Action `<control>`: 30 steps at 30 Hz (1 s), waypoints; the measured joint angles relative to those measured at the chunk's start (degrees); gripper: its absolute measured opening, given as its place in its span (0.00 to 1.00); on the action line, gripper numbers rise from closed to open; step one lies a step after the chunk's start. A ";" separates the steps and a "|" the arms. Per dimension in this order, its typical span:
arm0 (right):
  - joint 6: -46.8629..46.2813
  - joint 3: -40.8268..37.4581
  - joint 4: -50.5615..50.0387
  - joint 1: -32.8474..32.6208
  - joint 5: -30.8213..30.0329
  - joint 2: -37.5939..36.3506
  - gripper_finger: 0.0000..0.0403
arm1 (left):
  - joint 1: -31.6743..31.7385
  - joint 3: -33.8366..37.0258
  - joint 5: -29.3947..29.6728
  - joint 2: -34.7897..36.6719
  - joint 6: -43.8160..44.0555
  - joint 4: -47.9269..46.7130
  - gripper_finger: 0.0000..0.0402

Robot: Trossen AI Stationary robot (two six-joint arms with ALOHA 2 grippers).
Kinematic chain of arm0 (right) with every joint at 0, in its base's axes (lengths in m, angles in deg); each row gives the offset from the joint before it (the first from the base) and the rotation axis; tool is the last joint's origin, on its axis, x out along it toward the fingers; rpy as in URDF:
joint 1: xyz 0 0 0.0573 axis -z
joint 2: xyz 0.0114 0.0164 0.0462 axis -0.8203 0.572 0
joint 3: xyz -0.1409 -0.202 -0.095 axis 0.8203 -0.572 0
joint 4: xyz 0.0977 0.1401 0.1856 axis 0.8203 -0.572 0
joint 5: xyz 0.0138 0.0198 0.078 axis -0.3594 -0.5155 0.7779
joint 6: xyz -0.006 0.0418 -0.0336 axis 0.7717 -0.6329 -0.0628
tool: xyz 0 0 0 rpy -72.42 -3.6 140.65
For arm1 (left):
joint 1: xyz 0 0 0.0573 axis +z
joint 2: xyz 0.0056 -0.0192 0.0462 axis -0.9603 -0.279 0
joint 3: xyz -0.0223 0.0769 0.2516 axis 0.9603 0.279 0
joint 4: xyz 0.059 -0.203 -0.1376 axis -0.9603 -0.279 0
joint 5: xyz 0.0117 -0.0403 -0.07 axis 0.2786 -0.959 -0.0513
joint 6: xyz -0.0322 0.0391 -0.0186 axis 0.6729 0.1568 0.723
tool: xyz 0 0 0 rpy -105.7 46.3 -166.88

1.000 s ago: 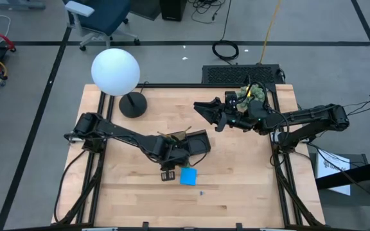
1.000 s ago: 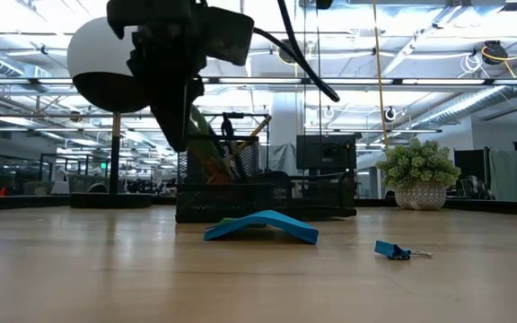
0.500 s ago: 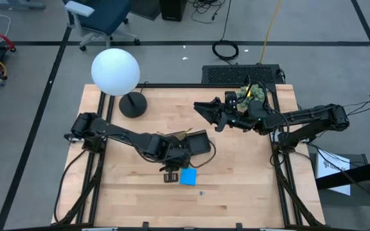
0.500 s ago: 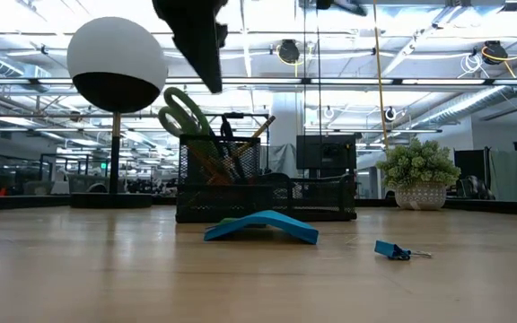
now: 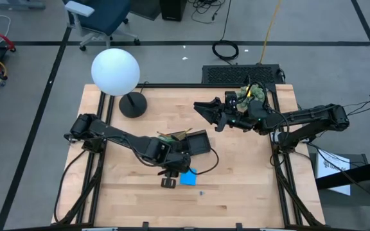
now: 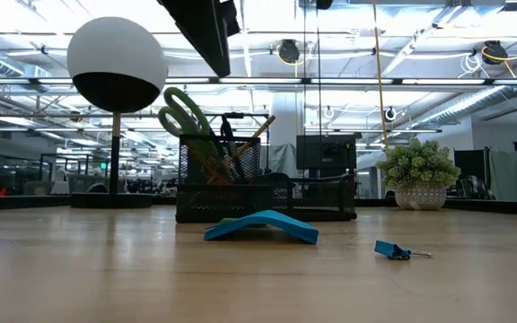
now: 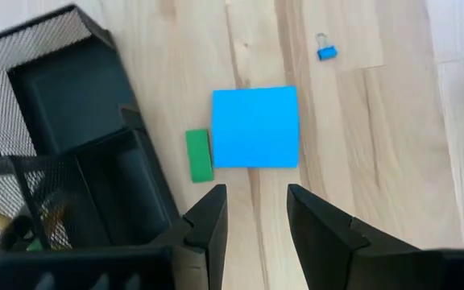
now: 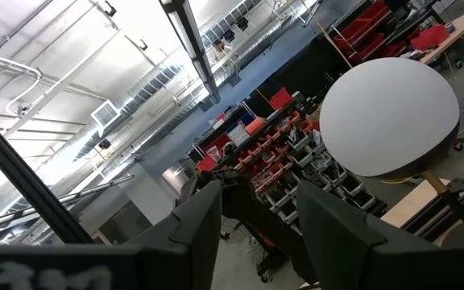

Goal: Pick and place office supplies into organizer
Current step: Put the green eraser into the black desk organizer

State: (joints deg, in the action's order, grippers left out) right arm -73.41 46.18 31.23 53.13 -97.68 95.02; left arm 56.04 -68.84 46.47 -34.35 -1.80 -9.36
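The black mesh organizer (image 5: 196,142) (image 6: 267,193) (image 7: 71,121) stands mid-table. Green-handled scissors (image 6: 182,112), pens and pencils stand upright in its tall cup. The blue note pad (image 7: 256,127) (image 6: 260,226) lies arched on the wood on the organizer's near side, with a tiny green piece (image 7: 199,155) flat beside it. My left gripper (image 7: 256,213) (image 5: 168,180) hangs open above the table, just beside the pad, touching nothing. My right gripper (image 5: 202,109) (image 8: 256,213) waits open in the air over the far middle of the table.
A small blue binder clip (image 7: 326,51) (image 6: 393,250) lies on the wood nearer the near edge than the pad. A white globe lamp (image 5: 115,71) on a round black base (image 5: 132,104) stands far left. A potted green plant (image 6: 418,172) sits at the far right.
My left gripper has risen from beside the organizer's tall cup, almost out of the top of the low view, and has drifted a little toward the near edge, beside the blue pad. The scissors stay standing in the cup.
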 joint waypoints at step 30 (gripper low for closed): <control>-4.49 0.00 -0.22 -0.02 0.10 0.00 0.37 | 7.62 14.34 -7.16 -1.36 -3.37 20.72 0.31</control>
State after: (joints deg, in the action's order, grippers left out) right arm -77.91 46.18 31.01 53.11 -97.58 95.02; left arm 63.67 -54.50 39.31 -35.71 -5.17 11.35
